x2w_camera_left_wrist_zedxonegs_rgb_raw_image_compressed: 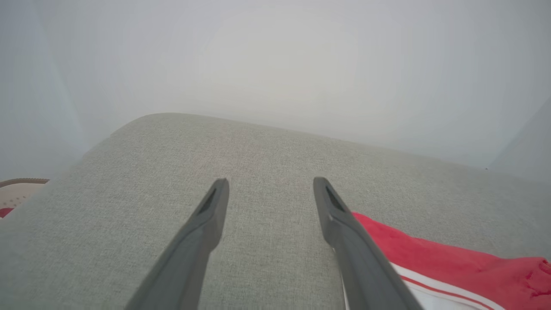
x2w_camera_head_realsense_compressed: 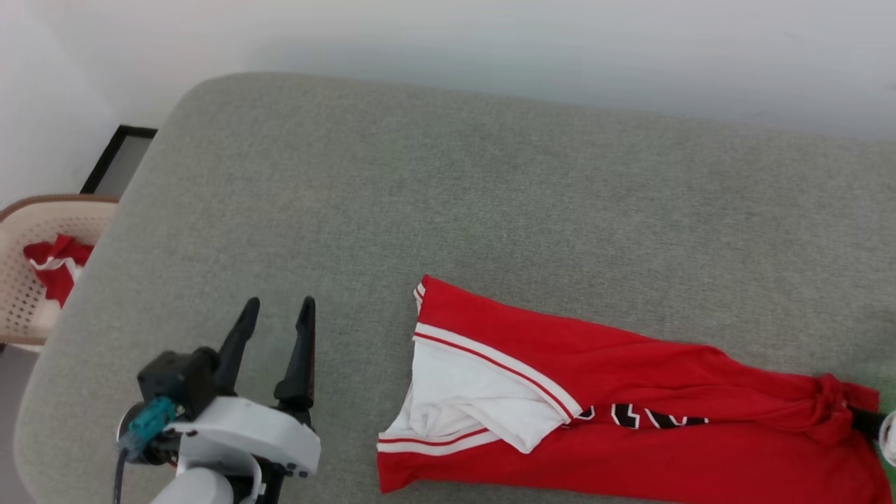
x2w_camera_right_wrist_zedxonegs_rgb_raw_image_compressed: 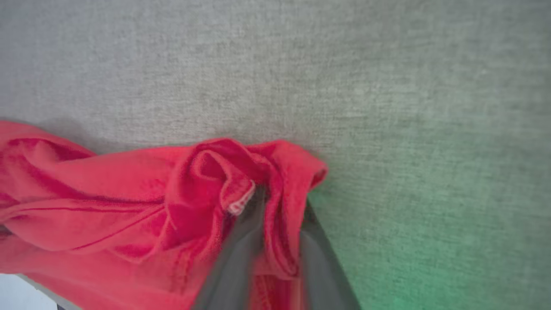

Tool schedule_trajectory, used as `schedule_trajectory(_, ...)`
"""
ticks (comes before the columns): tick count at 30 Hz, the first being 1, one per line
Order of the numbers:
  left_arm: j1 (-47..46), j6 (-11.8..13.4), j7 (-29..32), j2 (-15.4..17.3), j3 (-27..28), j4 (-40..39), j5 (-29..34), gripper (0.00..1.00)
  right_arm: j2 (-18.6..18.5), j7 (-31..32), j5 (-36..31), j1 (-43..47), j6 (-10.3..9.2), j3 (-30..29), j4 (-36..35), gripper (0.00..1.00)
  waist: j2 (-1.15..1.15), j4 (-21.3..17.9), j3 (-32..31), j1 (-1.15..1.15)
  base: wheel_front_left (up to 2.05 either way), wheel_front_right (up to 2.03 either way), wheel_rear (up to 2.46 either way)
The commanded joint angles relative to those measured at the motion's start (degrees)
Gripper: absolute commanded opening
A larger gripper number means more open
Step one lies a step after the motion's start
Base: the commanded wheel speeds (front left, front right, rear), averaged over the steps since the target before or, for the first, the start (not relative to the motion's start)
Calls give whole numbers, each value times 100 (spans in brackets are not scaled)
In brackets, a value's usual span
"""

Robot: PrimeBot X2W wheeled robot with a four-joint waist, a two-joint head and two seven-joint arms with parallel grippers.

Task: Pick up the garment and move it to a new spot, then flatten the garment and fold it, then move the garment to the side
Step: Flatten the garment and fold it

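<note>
Garment (x2w_camera_head_realsense_compressed: 630,357) status: right gripper (x2w_camera_right_wrist_zedxonegs_rgb_raw_image_compressed: 282,206) is clamped on a bunched ridge of red cloth at the garment's right end. The right wrist view shows a fold pinched between the two fingers, with a hem seam curled just beside one fingertip. Can't tell how many layers are in the pinch.

Outward from there: the red body runs leftward along the near edge of the grey upholstered bench (x2w_camera_head_realsense_compressed: 420,175), from near the right end to about mid-length. White side panel (x2w_camera_head_realsense_compressed: 455,399) with stripe trim is flopped over at the left end, and a black-and-white print (x2w_camera_head_realsense_compressed: 630,416) peeks from under a fold. It's lying down but rumpled, not flat.

Left gripper (x2w_camera_head_realsense_compressed: 278,302) is spread wide and holds nothing. It's over bare bench near the white end, clear of the cloth. Beige perforated basket (x2w_camera_head_realsense_compressed: 21,308) with a smaller red-and-white cloth (x2w_camera_head_realsense_compressed: 56,269) sits off the bench's left end, well apart.

Risks, my read:
- Single-point pinch on a bunch. The fabric looks slick, so a fast lift could pull the fold out.
- Lifting by one end ropes the whole thing up, leaving more twist to undo when flattening.
- It sits tight to the near edge, so a drag toward the robot could spill the loose end off the bench.
- The pinch may hold one layer only, and the rest would peel away.
</note>
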Motion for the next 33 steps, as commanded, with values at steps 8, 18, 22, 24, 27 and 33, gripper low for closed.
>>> schedule_trajectory(8, 426, -299, -13, -398, 597, -30, 502, 100, 306, 121, 55, 132, 27, 179, -30, 0, 0, 80, 106, 0, 0, 0, 0)
schedule_trajectory(18, 639, -624, -14, -805, 1053, -47, 954, 100, -246, -187, -100, -76, 5, -132, 5, 0, 0, 57, 208, 0, 0, 0, 0)
schedule_trajectory(22, 665, -733, -14, -940, 1165, -51, 1121, 100, -502, -318, -202, -127, -16, -254, 175, 0, 0, 56, 242, 0, 0, 0, 0)
schedule_trajectory(24, 663, -772, -14, -987, 1212, -53, 1211, 100, -591, -374, -234, -163, -15, -309, 287, 0, 0, 55, 254, 0, 0, 0, 0)
schedule_trajectory(27, 667, -841, -14, -1080, 1270, -35, 1288, 100, -775, -454, -329, -254, -13, -367, 477, 0, 0, 55, 272, 0, 0, 0, 0)
schedule_trajectory(33, 667, -979, -15, -1179, 1365, 28, 1437, 100, -1023, -634, -457, -450, 15, -497, 937, 0, 0, 35, 274, 0, 0, 0, 0)
